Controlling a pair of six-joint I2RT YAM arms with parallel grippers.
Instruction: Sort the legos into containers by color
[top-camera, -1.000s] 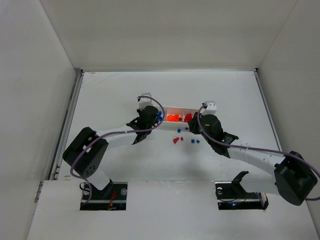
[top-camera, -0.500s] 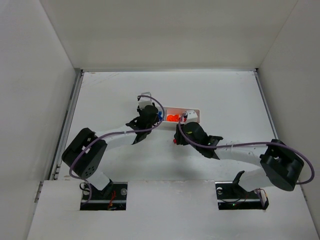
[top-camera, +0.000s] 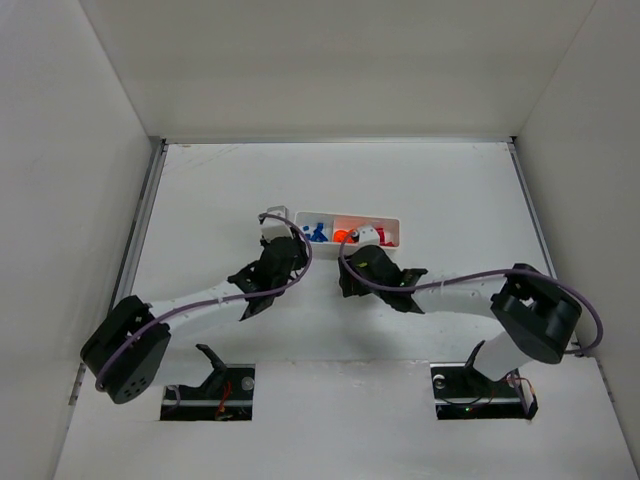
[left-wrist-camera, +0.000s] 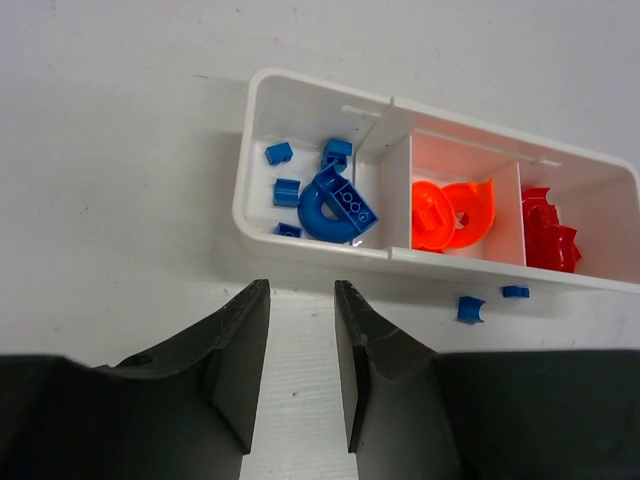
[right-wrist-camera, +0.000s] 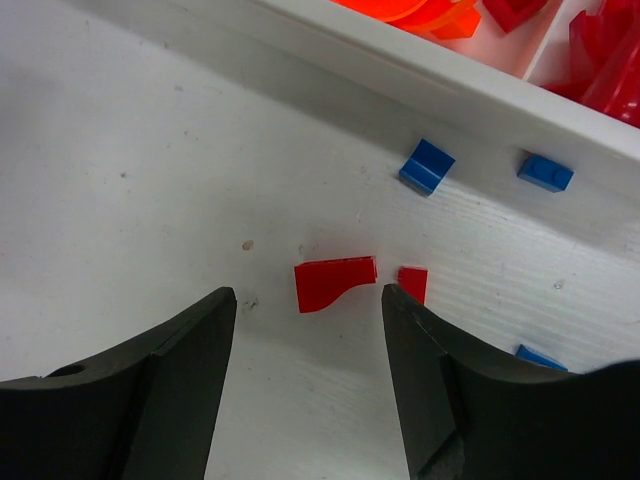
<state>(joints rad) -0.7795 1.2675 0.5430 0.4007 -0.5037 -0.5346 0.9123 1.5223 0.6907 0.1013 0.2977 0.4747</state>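
Note:
The white three-compartment container lies mid-table. In the left wrist view its near wall fronts blue legos on the left, orange ones in the middle and red ones on the right. My left gripper hovers just in front of the blue compartment, narrowly open with only bare table between its fingers. My right gripper stands wide open low over the table. A curved red lego lies just ahead, between its fingertips. A small red piece sits by the right fingertip.
Loose blue pieces lie along the tray's near wall, and another beside my right finger. White walls enclose the table on three sides. In the top view both arms meet just in front of the tray.
My right arm swung left from the tray's right end down to the loose pieces and its jaws opened wide. My left gripper drew back from the blue compartment and opened slightly.

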